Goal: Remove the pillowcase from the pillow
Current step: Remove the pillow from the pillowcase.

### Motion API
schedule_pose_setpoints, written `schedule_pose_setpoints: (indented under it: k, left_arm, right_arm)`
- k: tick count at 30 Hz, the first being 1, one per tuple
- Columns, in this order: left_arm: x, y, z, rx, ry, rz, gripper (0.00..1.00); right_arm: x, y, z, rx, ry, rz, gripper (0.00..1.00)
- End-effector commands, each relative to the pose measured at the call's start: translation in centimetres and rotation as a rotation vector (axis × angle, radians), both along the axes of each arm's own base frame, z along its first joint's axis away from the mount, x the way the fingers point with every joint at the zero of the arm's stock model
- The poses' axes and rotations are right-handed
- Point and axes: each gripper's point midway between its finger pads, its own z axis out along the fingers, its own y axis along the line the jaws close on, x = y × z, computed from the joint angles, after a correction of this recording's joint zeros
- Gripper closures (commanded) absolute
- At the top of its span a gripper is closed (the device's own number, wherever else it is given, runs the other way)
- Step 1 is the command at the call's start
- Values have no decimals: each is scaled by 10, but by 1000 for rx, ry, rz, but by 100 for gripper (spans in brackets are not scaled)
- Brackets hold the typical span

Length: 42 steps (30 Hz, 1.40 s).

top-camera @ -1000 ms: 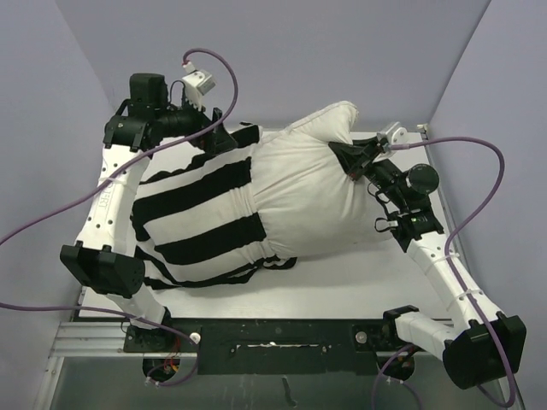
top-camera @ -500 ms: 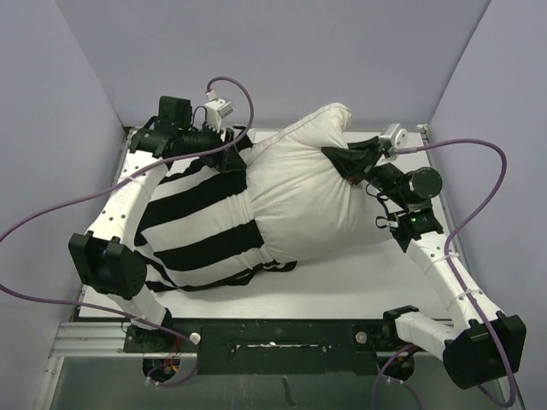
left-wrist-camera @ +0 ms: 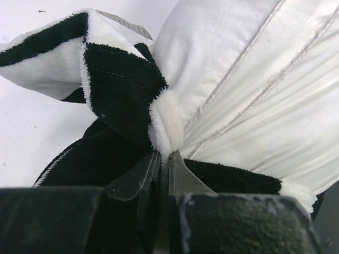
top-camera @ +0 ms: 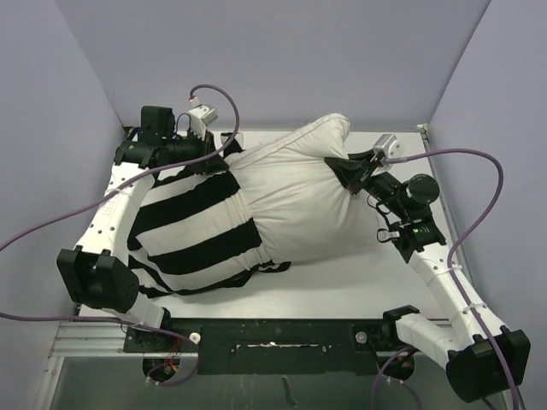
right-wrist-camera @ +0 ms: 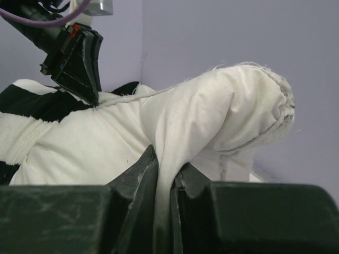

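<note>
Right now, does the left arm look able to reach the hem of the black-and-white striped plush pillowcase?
Probably yes: the left gripper is shut on the pillowcase hem, right beside the plump white pillow, with nothing in between.

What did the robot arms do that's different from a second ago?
The left gripper slid a little toward the pillow and shut on the edge of the pillowcase; it was open before. The right gripper stayed clamped on the pillow, which is still about half inside the pillowcase.
</note>
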Motion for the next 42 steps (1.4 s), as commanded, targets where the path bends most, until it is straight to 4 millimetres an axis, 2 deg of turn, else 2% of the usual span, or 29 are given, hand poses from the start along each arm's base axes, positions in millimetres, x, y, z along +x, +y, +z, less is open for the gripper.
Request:
schedule_pose_setpoints:
  k: [1,5,9,14,17,22,24,25,27,28,29,31,35,39,42]
  left_arm:
    - [27,105,-35,275,-60,267,100]
    - [28,125,-47,299,-59,305,100]
    - [32,137,-54,327,-58,326,92]
    - [36,130,-45,302,-75,324,92]
    - [38,133,-38,326,-97,334,93]
    - [39,156,-50,411,-99,352,96]
    - [38,157,-51,392,-78,340,87]
    - [35,153,-50,371,-64,313,71]
    - [31,138,-38,306,-77,259,25]
    - [31,133,-28,277,-107,241,10]
    - [28,125,-18,248,-141,208,5]
    - [18,108,-3,211,-186,102,2]
    - [-6,86,8,231,-246,-81,2]
    - [-35,62,-20,381,-321,-234,2]
    - [-51,52,-37,434,-336,-294,2]
  right_arm:
    - [-25,-49,91,110,-342,-220,100]
    - [-20,-64,85,112,-319,-282,100]
    - [-17,-72,79,115,-297,-308,100]
    - [-9,-74,58,103,-228,-329,100]
    - [-8,-87,50,114,-220,-391,100]
    - [4,-114,38,128,-148,-506,100]
    - [13,-128,29,141,-101,-557,100]
    - [14,-127,27,145,-97,-539,100]
    - [19,-118,23,151,-81,-469,100]
    - [23,-112,20,150,-63,-429,100]
    - [28,-106,15,140,-39,-394,100]
    - [43,-102,2,110,34,-379,100]
    - [74,-125,-40,43,256,-529,100]
    - [90,-135,-86,-36,482,-590,100]
    - [90,-144,-113,-51,540,-641,100]
